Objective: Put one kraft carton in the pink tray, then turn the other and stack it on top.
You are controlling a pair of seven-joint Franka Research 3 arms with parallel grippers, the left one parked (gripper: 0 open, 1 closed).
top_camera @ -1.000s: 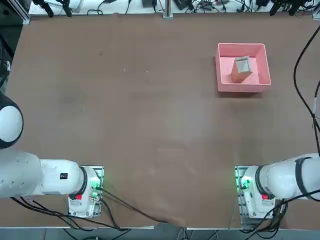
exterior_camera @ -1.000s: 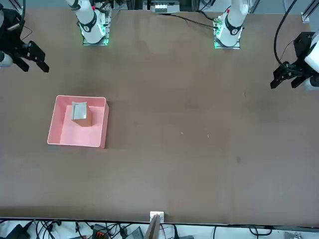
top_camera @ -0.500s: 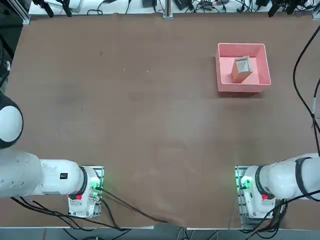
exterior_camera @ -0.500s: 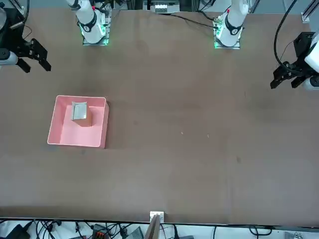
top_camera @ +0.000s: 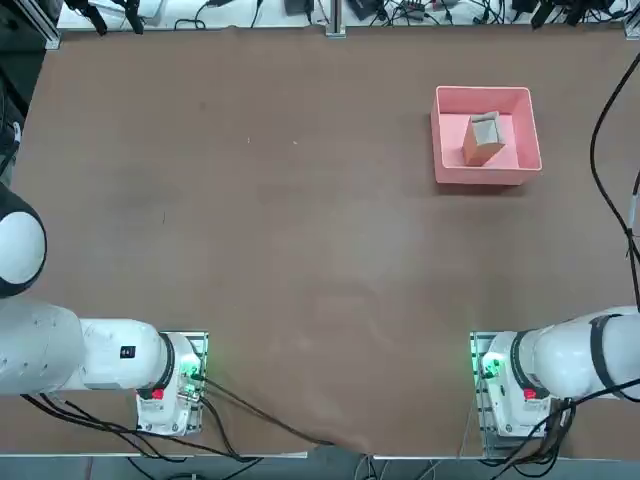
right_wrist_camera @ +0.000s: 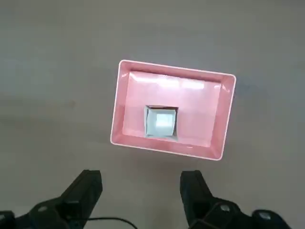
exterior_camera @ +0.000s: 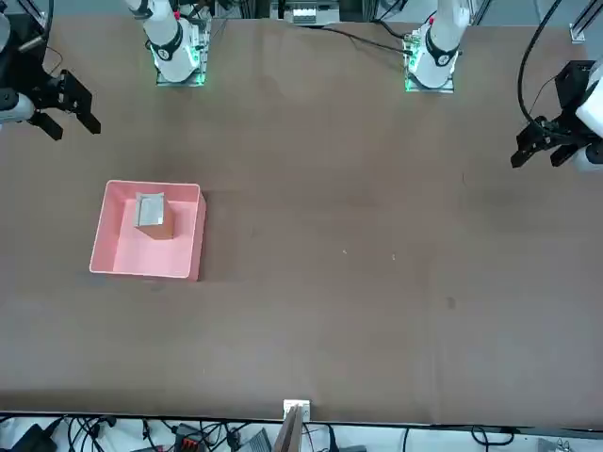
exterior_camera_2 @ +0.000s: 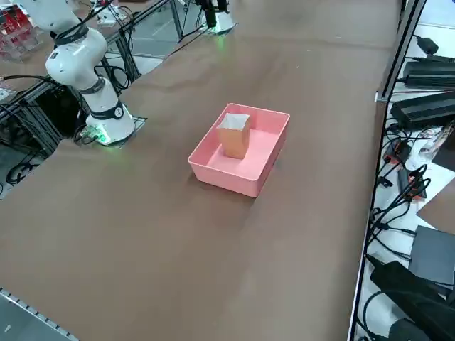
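The pink tray [top_camera: 485,176] sits at the table's far right, also seen as the pink tray [exterior_camera: 111,266], the pink tray [exterior_camera_2: 229,177] and the pink tray [right_wrist_camera: 125,95]. Inside it stands a tall tan block of kraft carton [exterior_camera_2: 234,142] with a pale top face [right_wrist_camera: 162,121]; I cannot make out a seam between two cartons. The same carton [top_camera: 482,140] and carton [exterior_camera: 153,218] lean toward the tray's robot-side wall. My right gripper [right_wrist_camera: 142,191] hangs high above the tray, open and empty, and shows as the gripper [exterior_camera: 73,121] off to the tray's robot side.
The right arm's base [top_camera: 505,385] is bolted at the near edge. Cables and power bricks [exterior_camera_2: 426,106] lie just past the table's far edge, close behind the tray. Bare brown tabletop [top_camera: 300,220] spreads to the tray's left.
My right gripper has drifted slightly farther from the tray, staying open. The tray and the carton block have not moved.
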